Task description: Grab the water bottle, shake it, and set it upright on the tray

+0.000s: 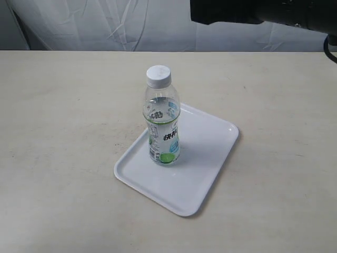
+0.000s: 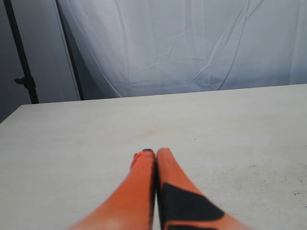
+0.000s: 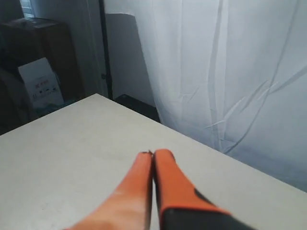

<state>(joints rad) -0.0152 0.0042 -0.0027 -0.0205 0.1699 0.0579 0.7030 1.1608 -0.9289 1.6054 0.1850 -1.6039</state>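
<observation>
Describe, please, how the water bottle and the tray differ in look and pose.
The water bottle stands upright and tall; the tray lies flat and low. The water bottle is clear with a green-and-white label; the tray is plain opaque white. The water bottle is round; the tray is rectangular. Both show some white.

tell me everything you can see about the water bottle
The water bottle is small and made of clear plastic, with a white ribbed screw cap, which is on. A white-and-green label with dark lettering wraps its lower half. It seems to hold clear liquid. It stands upright on the white tray, nearer the tray's left edge in the exterior view. Only its base touches the tray, and nothing else touches it.
</observation>
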